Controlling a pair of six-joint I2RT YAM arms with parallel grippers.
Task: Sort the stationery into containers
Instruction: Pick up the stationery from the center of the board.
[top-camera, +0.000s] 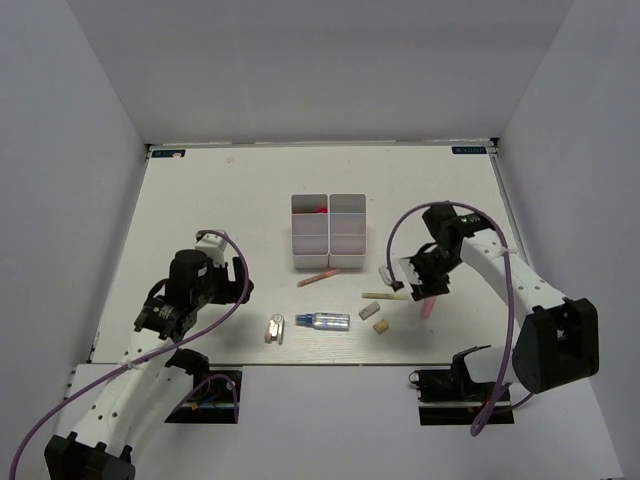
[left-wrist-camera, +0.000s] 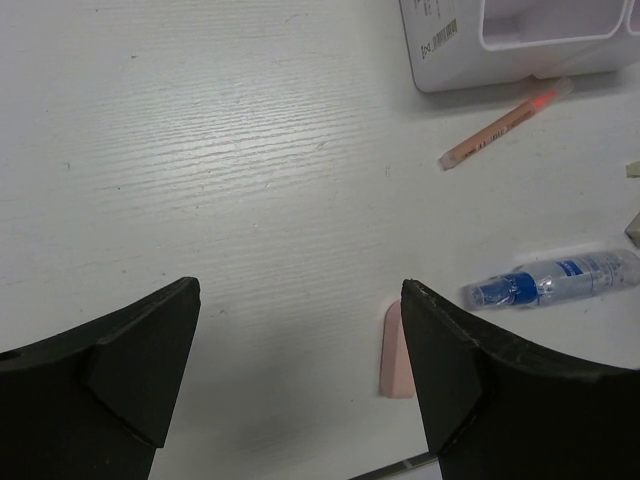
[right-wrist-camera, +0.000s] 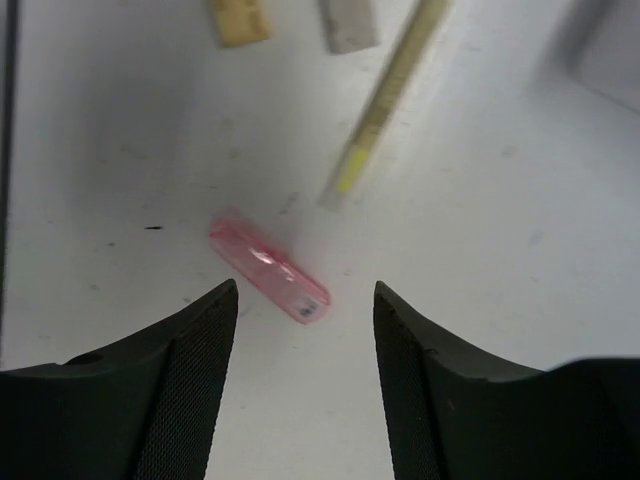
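Top: pink capsule (top-camera: 428, 308) on tabletop (top-camera: 200, 200) right at right end effector (top-camera: 418, 288), well apart from left end effector (top-camera: 240, 285). Left wrist: spread wide, empty. Right wrist: spread, empty; pink capsule just ahead, centred, lying diagonally across the gap.

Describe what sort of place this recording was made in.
Probably a robotics lab data-collection cell, not a real office: a white table boxed in by plain white walls, a left arm and right arm bolted at its near edge, and stationery pieces laid out beside two white boxes.
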